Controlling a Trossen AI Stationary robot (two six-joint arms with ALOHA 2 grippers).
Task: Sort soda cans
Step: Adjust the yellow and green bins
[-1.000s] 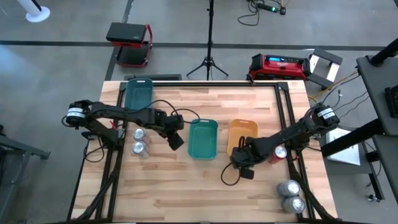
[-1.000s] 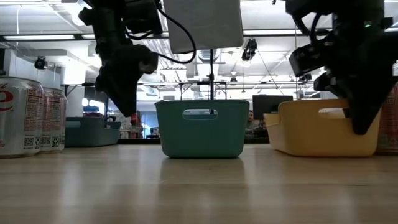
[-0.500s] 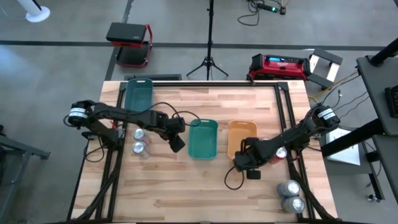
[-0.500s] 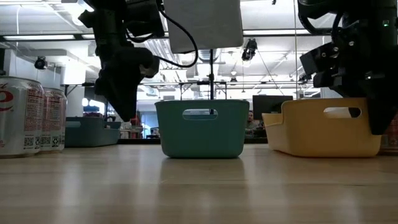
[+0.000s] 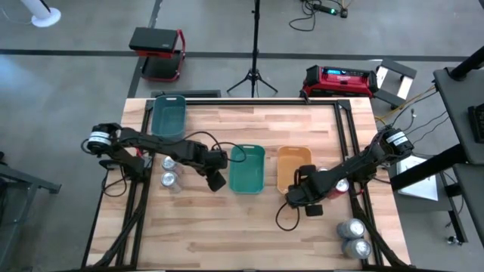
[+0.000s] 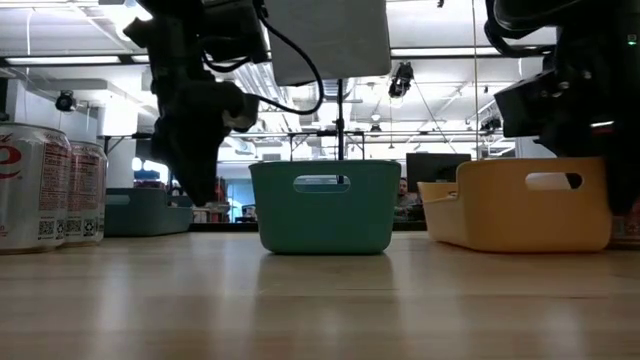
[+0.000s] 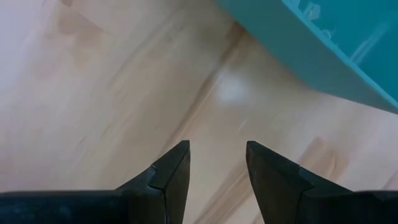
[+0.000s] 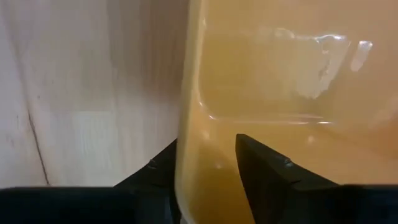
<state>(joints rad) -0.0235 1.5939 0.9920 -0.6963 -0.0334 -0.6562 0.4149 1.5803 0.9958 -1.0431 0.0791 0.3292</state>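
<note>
The soda cans stand upright in three spots on the wooden table (image 5: 249, 227): a pair of silver-grey ones (image 5: 169, 171) at the left edge, one behind the other, another silver-grey pair (image 5: 354, 236) at the near right corner, and a red can (image 5: 340, 186) at the right edge, partly covered by the right arm; a sixth I cannot pick out. From the low view the left pair (image 6: 50, 185) shows tall, smooth printed walls. I judge them thin-walled and rigid only while full, smooth and somewhat slippery, easy to dent under a hard squeeze and easy to tip if nudged high; the sensible hold is across the round body at mid-height, fingers on opposite sides, with the neighbouring can close enough to get in the way. The left gripper (image 7: 216, 165) hangs over bare wood just beside the teal tray (image 5: 246, 168), its fingers (image 7: 171, 171) apart with nothing between them, some way from the left pair. The right gripper (image 8: 205, 163) sits at the near wall of the orange tray (image 5: 293, 162), and its fingers straddle that rim, one inside and one outside, apparently gripping the tray edge. A second teal tray (image 5: 168, 115) sits at the far left corner.
</note>
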